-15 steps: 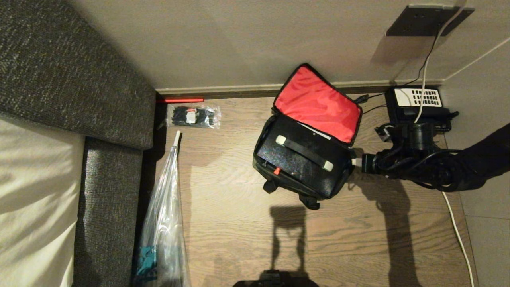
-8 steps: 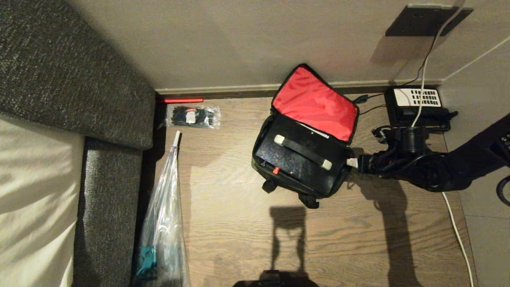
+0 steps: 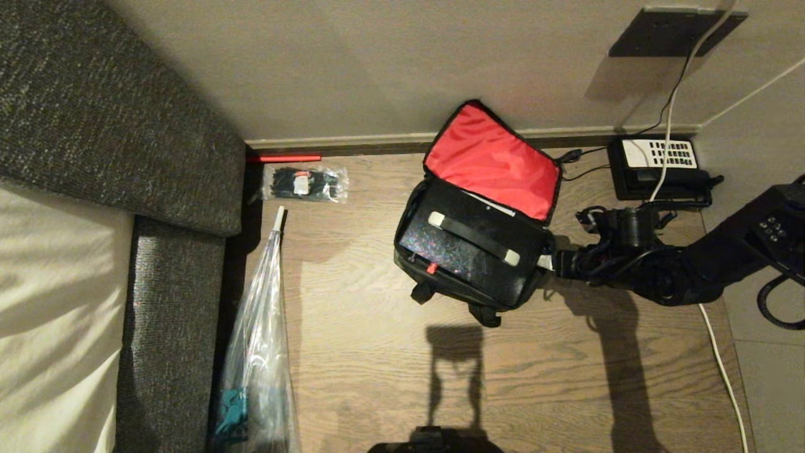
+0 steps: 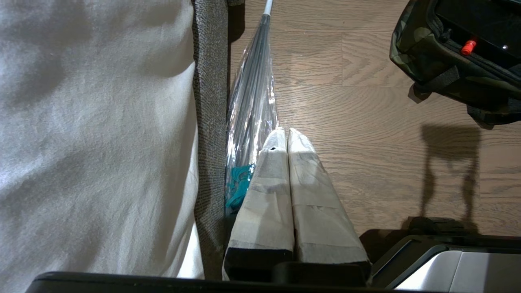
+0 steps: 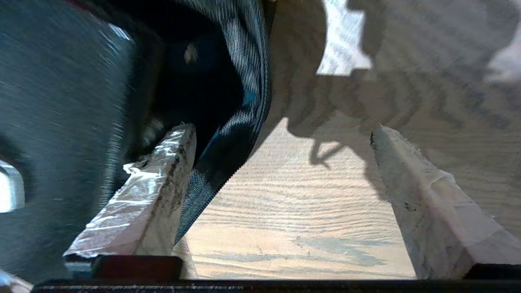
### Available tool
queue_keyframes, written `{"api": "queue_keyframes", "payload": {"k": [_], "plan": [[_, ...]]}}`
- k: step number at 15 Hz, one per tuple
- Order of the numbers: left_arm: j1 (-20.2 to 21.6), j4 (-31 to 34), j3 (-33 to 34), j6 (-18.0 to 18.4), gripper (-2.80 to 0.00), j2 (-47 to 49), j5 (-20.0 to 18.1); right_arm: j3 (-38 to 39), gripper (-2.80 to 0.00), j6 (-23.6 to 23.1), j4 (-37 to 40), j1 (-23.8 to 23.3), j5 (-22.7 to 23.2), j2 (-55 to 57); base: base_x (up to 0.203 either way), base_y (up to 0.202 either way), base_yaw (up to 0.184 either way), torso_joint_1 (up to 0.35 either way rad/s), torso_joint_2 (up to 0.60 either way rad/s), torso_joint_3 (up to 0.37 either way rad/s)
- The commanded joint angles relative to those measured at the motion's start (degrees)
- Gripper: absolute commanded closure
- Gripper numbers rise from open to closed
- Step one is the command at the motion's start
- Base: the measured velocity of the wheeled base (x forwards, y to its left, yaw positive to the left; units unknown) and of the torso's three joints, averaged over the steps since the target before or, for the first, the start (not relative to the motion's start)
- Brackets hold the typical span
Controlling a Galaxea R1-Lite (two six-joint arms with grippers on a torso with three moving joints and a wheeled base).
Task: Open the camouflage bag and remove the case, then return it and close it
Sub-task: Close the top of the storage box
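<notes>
Lying flat inside the open camouflage bag (image 3: 465, 286), the case (image 3: 468, 245) shows its strap handle and small red latch, with the red-lined lid (image 3: 494, 160) tipped back toward the wall. This bag sits on the wooden floor (image 3: 377, 377) near the telephone (image 3: 657, 163). Beside the bag's right end, the right hand (image 3: 548, 262) has its 2 fingers (image 5: 154, 191) spread wide, holding nothing, 1 against the fabric. Over by the bed (image 4: 93, 134), the left hand (image 4: 287, 136) is closed and empty
</notes>
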Motion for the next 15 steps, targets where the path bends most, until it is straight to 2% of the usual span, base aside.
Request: {"api": "queue_keyframes", "payload": {"k": [1, 5, 6, 15], "plan": [[-0.01, 0.02, -0.01, 0.00, 0.00, -0.02, 0.02, -1.00, -2.80, 0.88, -1.70, 0.39, 0.00, 1.58, 0.000, 0.000, 0.000, 0.000, 0.00, 0.000], [0.00, 0.02, -0.01, 0.00, 0.00, -0.03, 0.02, -2.62, -2.80, 2.33, -5.35, 1.01, -1.14, 3.82, 0.000, 0.000, 0.000, 0.000, 0.00, 0.000], [-0.01, 0.02, -0.01, 0.00, 0.00, -0.02, 0.02, -2.92, 0.00, 2.52, -5.84, 1.01, -1.30, 3.87, 0.000, 0.000, 0.000, 0.000, 0.00, 0.000], [0.05, 0.02, -0.01, 0.00, 0.00, -0.02, 0.02, -2.57, 0.00, 2.19, -6.72, 1.35, -1.57, 3.25, 0.000, 0.000, 0.000, 0.000, 0.00, 0.000]]}}
